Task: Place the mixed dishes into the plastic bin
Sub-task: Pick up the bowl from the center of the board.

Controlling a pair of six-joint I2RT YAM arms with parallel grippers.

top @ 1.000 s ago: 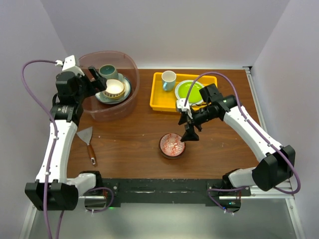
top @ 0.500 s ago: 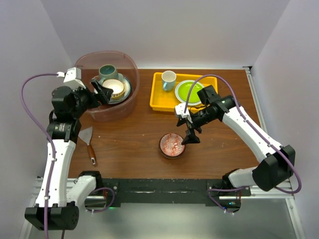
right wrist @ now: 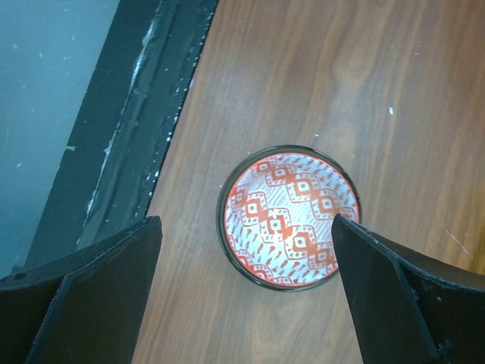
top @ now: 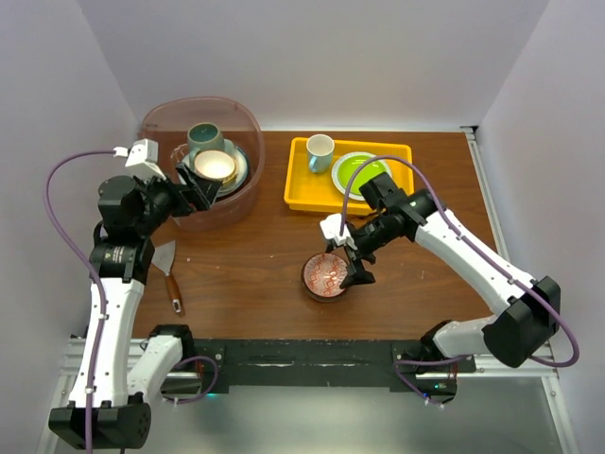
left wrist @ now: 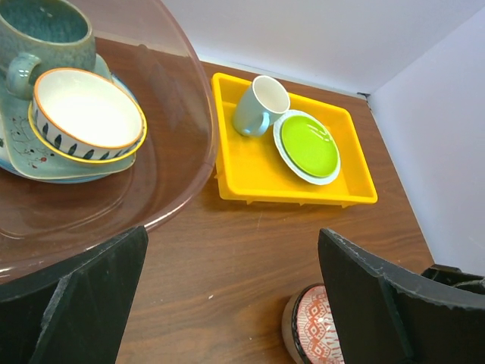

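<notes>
A bowl with a red pattern inside (top: 326,275) stands on the brown table, also seen in the right wrist view (right wrist: 288,216) and at the bottom of the left wrist view (left wrist: 314,326). My right gripper (top: 352,265) (right wrist: 250,303) is open just above it, its jaws wide with the bowl between them, nearer the right finger. The plastic bin (top: 248,128) (left wrist: 186,114) at the back left holds a teal mug (top: 202,137) (left wrist: 45,34), a striped bowl (top: 215,167) (left wrist: 87,114) and a blue plate (top: 238,173) (left wrist: 45,163). My left gripper (top: 197,189) (left wrist: 235,296) is open and empty at the bin's near wall.
A yellow tray (top: 295,189) (left wrist: 250,171) at the back holds a light-blue mug and a lime-green plate (top: 359,172) (left wrist: 307,145). A scraper with a wooden handle (top: 166,270) lies at the left. The black rail (right wrist: 129,114) runs along the table's near edge.
My right gripper has moved a little toward the table's near edge, over the red-patterned bowl. My left gripper has drawn back from inside the bin to its near wall.
</notes>
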